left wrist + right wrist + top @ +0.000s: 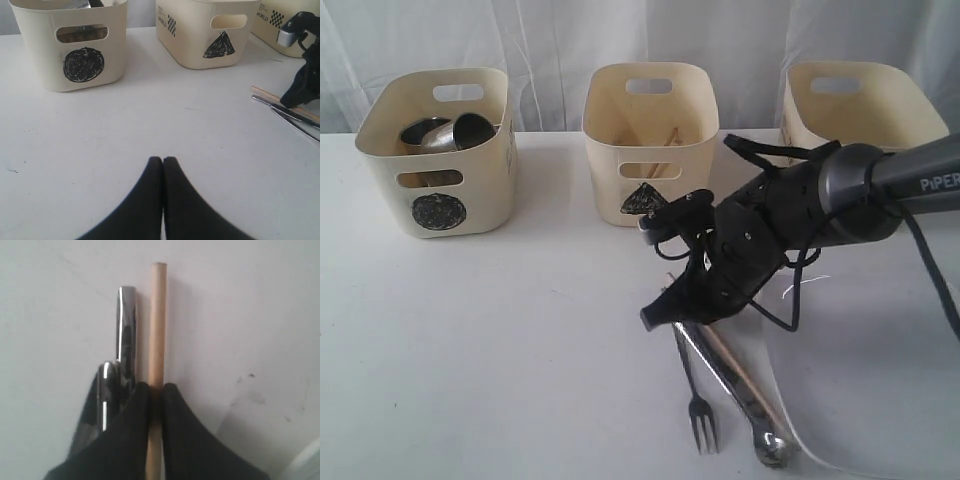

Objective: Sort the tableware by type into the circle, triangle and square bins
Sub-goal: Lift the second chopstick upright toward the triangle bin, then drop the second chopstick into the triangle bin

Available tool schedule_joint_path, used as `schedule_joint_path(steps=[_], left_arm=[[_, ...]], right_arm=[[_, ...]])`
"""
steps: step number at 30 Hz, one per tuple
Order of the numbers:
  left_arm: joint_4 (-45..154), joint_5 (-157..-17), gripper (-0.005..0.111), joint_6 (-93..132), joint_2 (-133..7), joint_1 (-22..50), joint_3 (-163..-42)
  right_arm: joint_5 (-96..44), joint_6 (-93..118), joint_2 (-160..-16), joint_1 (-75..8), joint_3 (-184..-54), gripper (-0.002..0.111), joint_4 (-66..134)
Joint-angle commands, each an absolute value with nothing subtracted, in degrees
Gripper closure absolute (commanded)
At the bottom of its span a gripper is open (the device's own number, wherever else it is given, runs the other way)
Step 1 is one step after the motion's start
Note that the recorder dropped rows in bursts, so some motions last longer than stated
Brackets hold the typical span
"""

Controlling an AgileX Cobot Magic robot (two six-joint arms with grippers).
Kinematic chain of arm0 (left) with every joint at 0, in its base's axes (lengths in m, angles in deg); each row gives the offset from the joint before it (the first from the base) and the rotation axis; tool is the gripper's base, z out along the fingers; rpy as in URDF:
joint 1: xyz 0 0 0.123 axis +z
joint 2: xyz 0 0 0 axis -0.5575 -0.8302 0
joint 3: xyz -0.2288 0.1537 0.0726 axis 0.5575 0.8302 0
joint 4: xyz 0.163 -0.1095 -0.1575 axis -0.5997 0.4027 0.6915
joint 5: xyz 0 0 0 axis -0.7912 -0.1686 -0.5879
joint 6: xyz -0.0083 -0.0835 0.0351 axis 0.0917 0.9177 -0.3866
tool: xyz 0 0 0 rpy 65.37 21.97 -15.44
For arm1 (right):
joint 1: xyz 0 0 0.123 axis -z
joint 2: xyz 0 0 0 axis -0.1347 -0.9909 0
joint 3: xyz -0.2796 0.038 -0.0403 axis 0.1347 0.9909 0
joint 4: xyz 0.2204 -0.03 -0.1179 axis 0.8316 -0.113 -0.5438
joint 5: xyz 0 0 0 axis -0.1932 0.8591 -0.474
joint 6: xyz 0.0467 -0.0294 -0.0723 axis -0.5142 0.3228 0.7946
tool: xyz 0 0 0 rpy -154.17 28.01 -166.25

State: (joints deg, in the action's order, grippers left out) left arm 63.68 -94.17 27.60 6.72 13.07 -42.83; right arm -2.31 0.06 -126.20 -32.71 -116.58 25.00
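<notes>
My right gripper [156, 386] is down at the table and shut on a wooden chopstick [158, 315], near its end. Two steel handles [126, 330] lie right beside it. From outside, the right gripper [662, 314] stands over the handle ends of a fork [701, 420], a spoon [769, 446] and the chopstick [745, 380], which lie by a large white plate [865, 400]. Two steel mugs [445, 133] are in the circle bin [435, 190]. The triangle bin [650, 170] holds another chopstick [666, 140]. My left gripper [163, 159] is shut and empty, well above bare table.
The square bin [865, 110] stands at the back right, partly behind the right arm. All three bins line the back of the white table [500, 350]. In the left wrist view the circle bin [70, 55] and triangle bin [200, 40] stand ahead.
</notes>
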Motion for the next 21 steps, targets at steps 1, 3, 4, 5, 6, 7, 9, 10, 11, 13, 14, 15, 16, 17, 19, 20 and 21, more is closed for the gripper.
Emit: schedule_joint_path(steps=[1,3,4,5,6,7,9,10,11,13,14,15,16,17,19,20,21], left_arm=[[63.75,-94.33,0.107,27.74,6.96,13.09,-42.41],[63.75,-94.33,0.107,27.74,6.96,13.09,-42.41],[63.75,-94.33,0.107,27.74,6.96,13.09,-42.41],[63.75,-94.33,0.107,27.74,6.96,13.09,-42.41],[63.75,-94.33,0.107,27.74,6.96,13.09,-42.41],[63.75,-94.33,0.107,27.74,6.96,13.09,-42.41],[63.75,-94.33,0.107,27.74,6.96,13.09,-42.41],[63.75,-94.33,0.107,27.74,6.96,13.09,-42.41],[63.75,-94.33,0.107,27.74,6.96,13.09,-42.41],[63.75,-94.33,0.107,27.74,6.96,13.09,-42.41],[63.75,-94.33,0.107,27.74,6.96,13.09,-42.41],[63.75,-94.33,0.107,27.74,6.96,13.09,-42.41],[63.75,-94.33,0.107,27.74,6.96,13.09,-42.41],[63.75,-94.33,0.107,27.74,6.96,13.09,-42.41],[63.75,-94.33,0.107,27.74,6.96,13.09,-42.41],[63.75,-94.33,0.107,27.74,6.96,13.09,-42.41],[63.75,-94.33,0.107,27.74,6.96,13.09,-42.41]], right_arm=[[-5.66,-0.01,-122.35,-32.27,-116.64,0.108,31.54],[-5.89,-0.01,-121.11,-32.27,-116.64,0.108,33.10],[-6.13,-0.01,-120.39,-32.27,-116.64,0.108,34.39],[-6.59,-0.01,-119.62,-32.04,-116.64,0.108,35.16],[-7.01,-0.01,-118.76,-31.80,-116.64,0.108,36.37],[-7.44,-0.01,-117.86,-31.67,-116.64,0.108,37.55],[-9.35,-0.27,-115.66,-30.69,-116.64,0.108,38.50],[-10.66,-0.27,-114.68,-30.11,-116.64,0.108,38.99],[-12.27,-0.27,-113.46,-29.48,-116.64,0.108,39.45],[-15.69,-0.27,-111.19,-28.00,-116.64,0.108,40.61],[-17.78,-0.27,-110.02,-27.02,-116.64,0.108,41.66],[-19.81,-0.27,-109.00,-25.95,-116.64,0.108,42.64],[-21.57,-0.27,-108.15,-25.06,-116.64,0.108,43.51],[-23.85,-0.27,-107.53,-23.91,-116.64,0.108,44.46],[-28.84,-1.83,-107.04,-21.55,-116.77,0.108,46.25],[-31.15,-3.37,-107.04,-20.40,-117.21,0.108,46.91],[-32.79,-5.30,-107.15,-19.40,-117.68,0.108,47.72]])
